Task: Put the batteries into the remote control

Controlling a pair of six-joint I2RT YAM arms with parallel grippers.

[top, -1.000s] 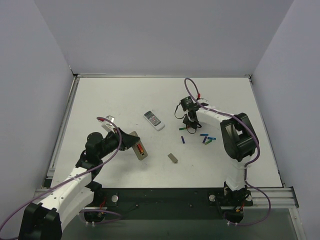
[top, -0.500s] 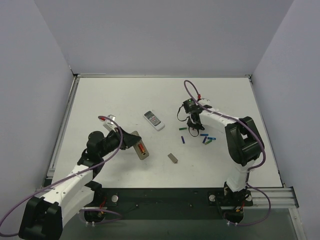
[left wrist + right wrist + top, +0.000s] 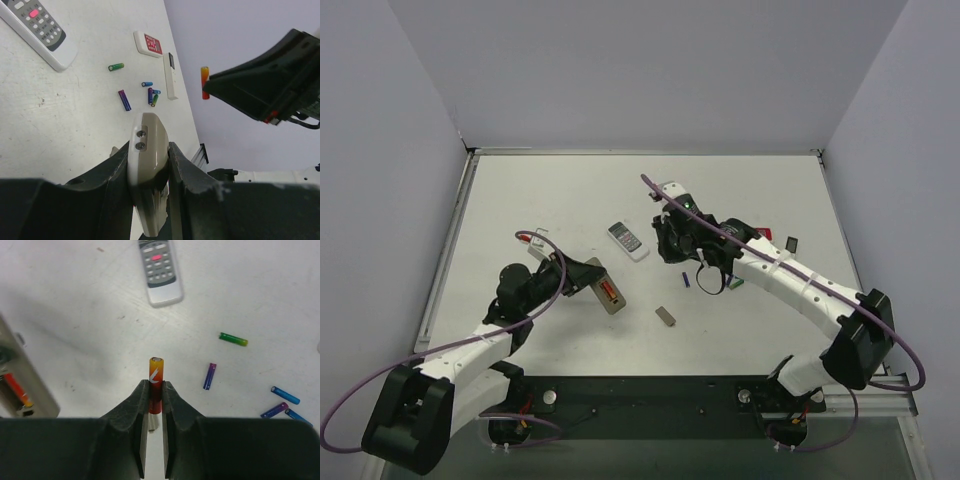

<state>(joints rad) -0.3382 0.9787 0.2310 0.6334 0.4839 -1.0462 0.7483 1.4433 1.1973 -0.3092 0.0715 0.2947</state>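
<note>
Right claw (image 3: pixel 155 391) is clenched on an orange-red battery (image 3: pixel 155 374), gripped by its lower half and standing upright above the worktop (image 3: pixel 90 330), between the spare cells and the remote (image 3: pixel 604 292). Left claw (image 3: pixel 148 159) is clenched on one end of that remote, tan back and open bay (image 3: pixel 7 371) facing up; whether the remote rests on the worktop cannot be told. Bay contents: one red-orange cell (image 3: pixel 17 390) lies seated along one side. The neighbouring slot is too small to confirm as free, though it is judged so. Step in hand, as judged: carry the held battery to the bay. Recommended: turn it parallel with the seated cell, set one end against the contact, then press the other end down while the left claw braces the remote. Risk: the low grip may let the battery pivot. Spare cells, green (image 3: pixel 233 339), purple (image 3: pixel 210 376) and blue (image 3: pixel 285 395), lie loose near a second remote (image 3: pixel 160 270); the cover plate (image 3: pixel 666 316) lies apart.
</note>
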